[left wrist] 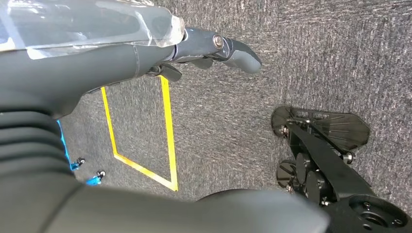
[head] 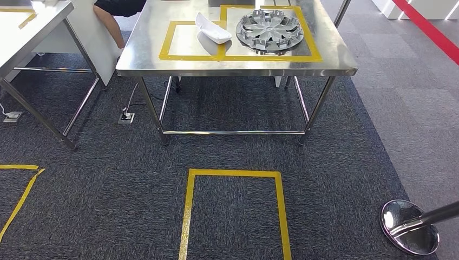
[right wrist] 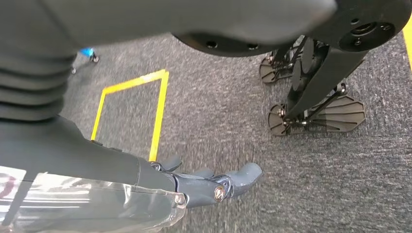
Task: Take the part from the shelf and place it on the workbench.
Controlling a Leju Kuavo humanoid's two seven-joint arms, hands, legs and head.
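A steel workbench stands ahead of me on the grey carpet. On it a white curved part lies across the edge of a yellow taped square. A round grey wheel cover fills the taped square to its right. My left hand hangs above the carpet with its fingers stretched out and nothing in them. My right hand hangs the same way, empty, fingers extended over the carpet.
A yellow taped rectangle marks the floor in front of the workbench. A second steel table stands at the left. A person's leg reaches down beside a white panel. A chrome post base sits at lower right.
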